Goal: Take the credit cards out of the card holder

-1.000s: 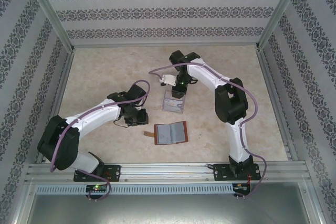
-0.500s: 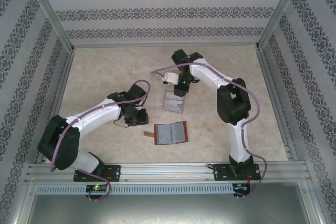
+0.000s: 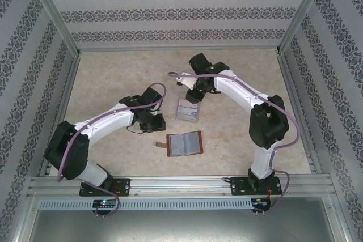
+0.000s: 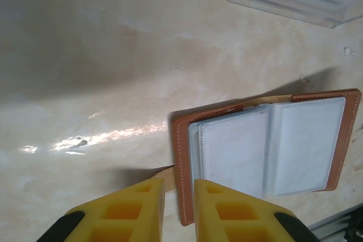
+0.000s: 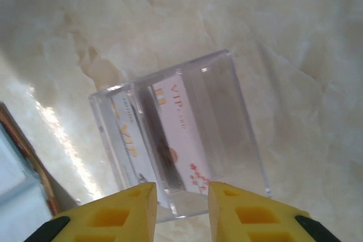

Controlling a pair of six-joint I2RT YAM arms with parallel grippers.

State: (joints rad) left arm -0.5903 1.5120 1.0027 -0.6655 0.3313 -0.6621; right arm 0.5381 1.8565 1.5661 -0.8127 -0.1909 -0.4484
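Moved: left tool (image 4: 179, 184) crept nearer
Around: clear tray (image 5: 241, 140) with credit cards (image 5: 170, 134), near right tool (image 5: 182, 188)
Holder: card holder (image 4: 266, 151) open, right beside left tool
Tools: both ajar, empty

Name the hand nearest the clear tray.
The right hand, hanging over the clear tray; the left hand sits at the edge of the card holder.

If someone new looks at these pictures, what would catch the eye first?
The open brown card holder lies at the middle of the table. Just behind it stands a clear tray with printed cards inside. The right gripper is above the tray and the left gripper beside the holder.
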